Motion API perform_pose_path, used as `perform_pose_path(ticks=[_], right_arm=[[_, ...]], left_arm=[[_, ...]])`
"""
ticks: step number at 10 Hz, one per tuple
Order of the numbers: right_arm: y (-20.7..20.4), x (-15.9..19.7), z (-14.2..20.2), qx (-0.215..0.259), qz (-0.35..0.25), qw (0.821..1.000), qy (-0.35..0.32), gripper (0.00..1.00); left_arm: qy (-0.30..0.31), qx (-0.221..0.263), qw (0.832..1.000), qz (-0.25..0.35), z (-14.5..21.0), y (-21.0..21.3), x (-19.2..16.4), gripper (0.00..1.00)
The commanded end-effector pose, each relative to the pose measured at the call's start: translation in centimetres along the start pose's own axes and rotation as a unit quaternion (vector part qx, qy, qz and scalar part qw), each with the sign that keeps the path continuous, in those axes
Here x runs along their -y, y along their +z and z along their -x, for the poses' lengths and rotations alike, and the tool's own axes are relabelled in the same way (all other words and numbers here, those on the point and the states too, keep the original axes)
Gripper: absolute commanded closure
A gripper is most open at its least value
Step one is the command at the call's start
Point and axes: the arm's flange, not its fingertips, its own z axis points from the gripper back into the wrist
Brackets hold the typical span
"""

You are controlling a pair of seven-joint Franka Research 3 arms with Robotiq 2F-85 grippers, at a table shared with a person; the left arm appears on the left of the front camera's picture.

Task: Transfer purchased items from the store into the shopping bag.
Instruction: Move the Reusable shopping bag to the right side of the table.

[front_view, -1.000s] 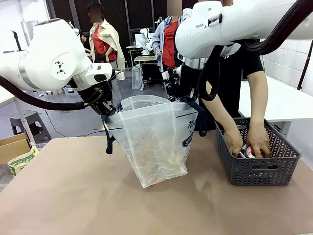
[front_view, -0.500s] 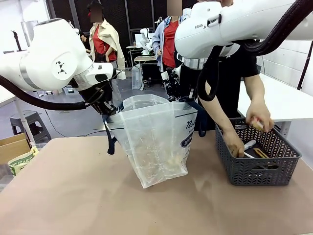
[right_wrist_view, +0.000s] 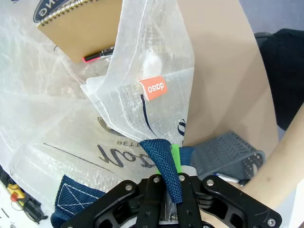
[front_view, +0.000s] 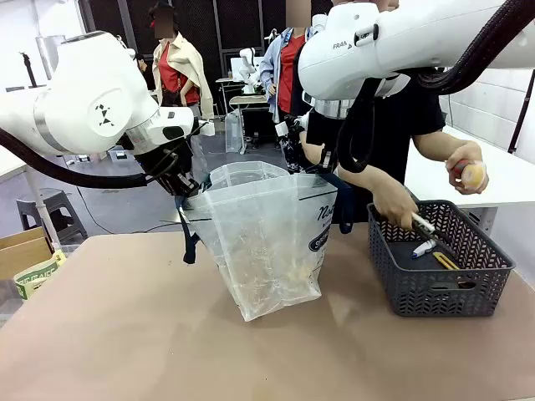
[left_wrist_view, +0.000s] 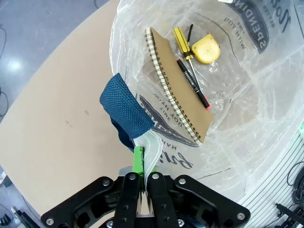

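The clear plastic shopping bag [front_view: 267, 251] stands open at the middle of the tan table [front_view: 117, 334], held up from both sides. On its left, the left gripper [left_wrist_view: 141, 167] has its jaws pinched tight on the bag's translucent rim, just beside a navy strap handle [left_wrist_view: 126, 111]. On its right, the right gripper [right_wrist_view: 169, 164] is clamped on the other navy strap [right_wrist_view: 164, 159], near an orange tag [right_wrist_view: 153, 88] on the bag's wall. At the bottom of the bag lie a brown spiral notebook [left_wrist_view: 178, 90] with a red and black pen [left_wrist_view: 192, 83] resting on it, and just past them a yellow-handled screwdriver [left_wrist_view: 182, 40] and a yellow tape measure [left_wrist_view: 207, 50]. To the right of the bag sits a dark grey lattice basket [front_view: 435, 288] with a few slim items in it. The person at the far side has one hand [front_view: 399, 210] over the basket's far rim, holding something thin. Their other hand [front_view: 466, 171] is raised to the right, closed around a small yellowish object [front_view: 473, 175].
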Motion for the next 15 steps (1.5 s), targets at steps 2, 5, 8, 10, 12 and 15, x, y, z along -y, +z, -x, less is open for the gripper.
perform_pose_path(ticks=[2,5,8,10,12,15], right_arm=[[0.02,0.23,0.26,-0.002,0.001,1.0,-0.002,1.0],[0.02,0.23,0.26,-0.002,0.001,1.0,-0.002,1.0],[0.02,0.23,0.26,-0.002,0.001,1.0,-0.002,1.0],[0.02,0.23,0.26,-0.002,0.001,1.0,-0.002,1.0],[0.02,0.23,0.26,-0.002,0.001,1.0,-0.002,1.0],[0.17,-0.38,0.6,0.01,0.052,0.997,-0.048,1.0]], left_arm=[[0.001,-0.003,1.0,-0.002,0.17,0.05,-0.31,1.0],[0.001,-0.003,1.0,-0.002,0.17,0.05,-0.31,1.0],[0.001,-0.003,1.0,-0.002,0.17,0.05,-0.31,1.0],[0.001,-0.003,1.0,-0.002,0.17,0.05,-0.31,1.0],[0.001,-0.003,1.0,-0.002,0.17,0.05,-0.31,1.0],[0.001,-0.003,1.0,-0.002,0.17,0.05,-0.31,1.0]])
